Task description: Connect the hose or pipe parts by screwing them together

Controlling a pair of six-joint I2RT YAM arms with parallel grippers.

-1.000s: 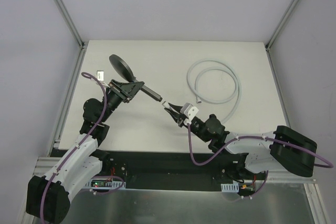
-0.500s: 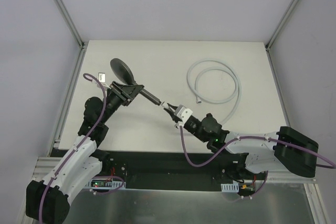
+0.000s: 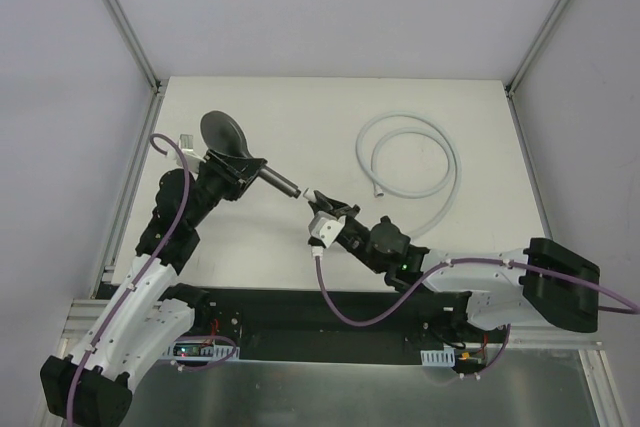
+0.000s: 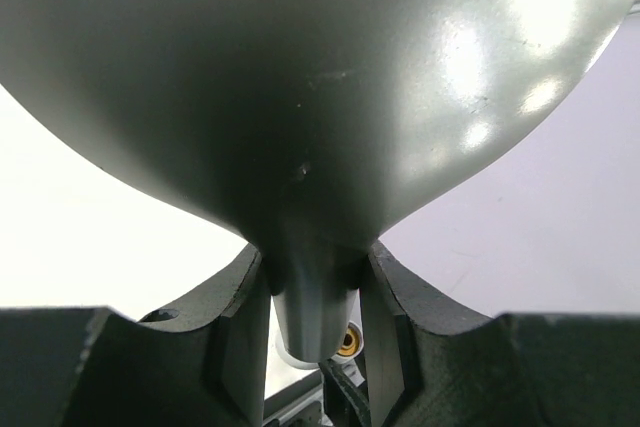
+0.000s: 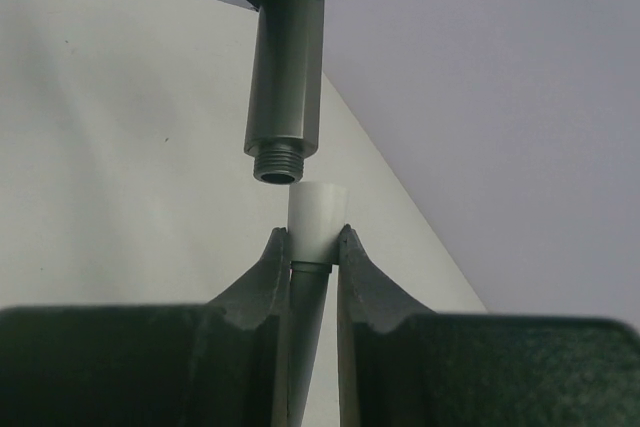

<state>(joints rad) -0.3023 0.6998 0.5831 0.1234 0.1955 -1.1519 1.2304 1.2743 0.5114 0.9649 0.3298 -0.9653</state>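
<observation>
The dark grey shower head (image 3: 222, 130) hangs above the table's left part, its straight handle (image 3: 280, 183) pointing right. My left gripper (image 3: 238, 165) is shut on the handle just below the head; in the left wrist view the head (image 4: 300, 77) fills the top and both fingers (image 4: 238, 332) press the handle. My right gripper (image 3: 318, 203) is shut on the hose's white end fitting (image 5: 318, 215), which sits right under the handle's threaded end (image 5: 281, 161), slightly off to its right. The pale hose (image 3: 403, 118) lies coiled at the back right.
A small grey-white piece (image 3: 187, 141) sits on my left wrist. Metal frame posts rise at the back corners (image 3: 155, 84). Purple cables loop off both arms. The hose's other end (image 3: 378, 190) rests just outside the coil.
My right wrist has rolled, keeping the fitting at the handle's end. The left arm has drawn the shower head slightly left and back.
</observation>
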